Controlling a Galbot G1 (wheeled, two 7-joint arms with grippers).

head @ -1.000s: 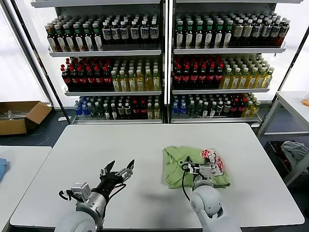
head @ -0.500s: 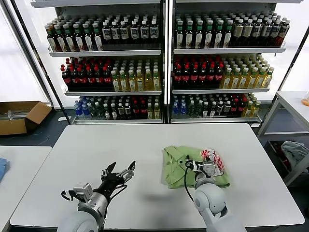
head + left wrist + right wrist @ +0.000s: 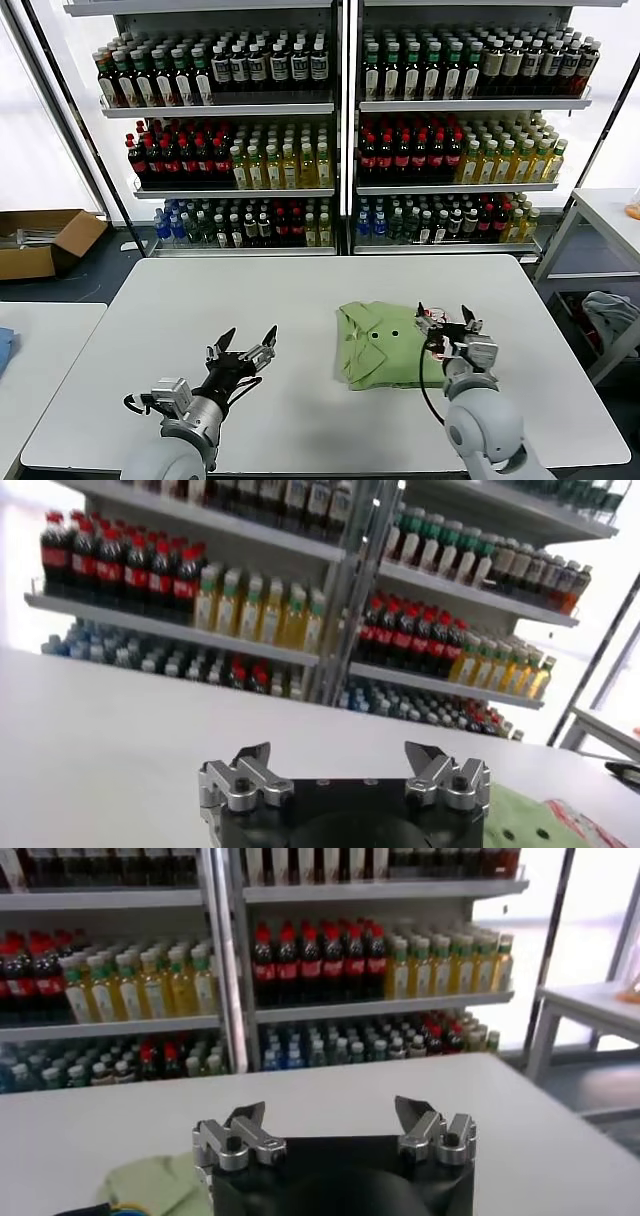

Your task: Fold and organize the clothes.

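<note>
Item: light green polo shirt (image 3: 383, 345), folded into a compact block, lying right of centre on the white counter (image 3: 300, 300). Collar and two small dark buttons face up; a scrap of red-and-white print shows at its right edge. Near edge sits well back from the counter's front rim; far edge leaves bare counter up to the back rim.

Right pincer (image 3: 447, 327): fingers spread, empty, above the shirt's right end, over the red-and-white print; its wrist view shows a corner of green fabric (image 3: 150, 1183) beside it.

Left pincer (image 3: 243, 352): fingers spread, empty, over the bare left-front part of the counter, well apart from the shirt.

Surroundings: shelves of bottles (image 3: 340, 130) behind the counter; cardboard box (image 3: 40, 240) on the floor at far left; a second table (image 3: 610, 215) at right.
</note>
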